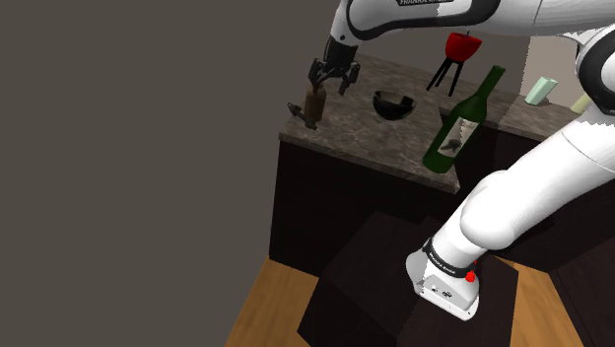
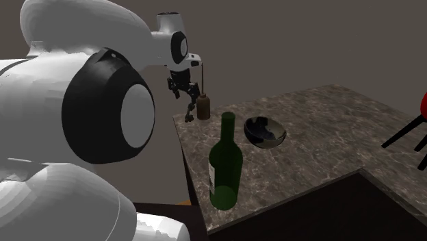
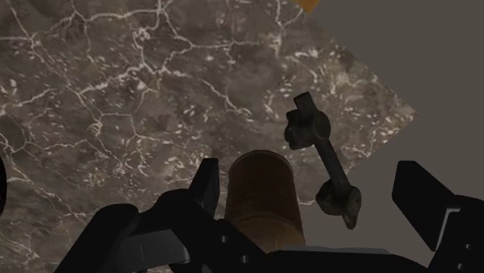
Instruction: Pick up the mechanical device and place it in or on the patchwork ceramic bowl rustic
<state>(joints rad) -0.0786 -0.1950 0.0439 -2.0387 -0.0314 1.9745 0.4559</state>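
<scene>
I note glossy white rounded arm shells (image 1: 512, 197), a large black joint disc (image 2: 109, 113), a black lettered band (image 1: 448, 259) with a red dot (image 1: 471, 277), and an all-black gripper (image 1: 332, 86).

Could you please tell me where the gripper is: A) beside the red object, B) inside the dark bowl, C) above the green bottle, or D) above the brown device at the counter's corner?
D: the gripper hovers open over the brown device at the counter corner.
</scene>
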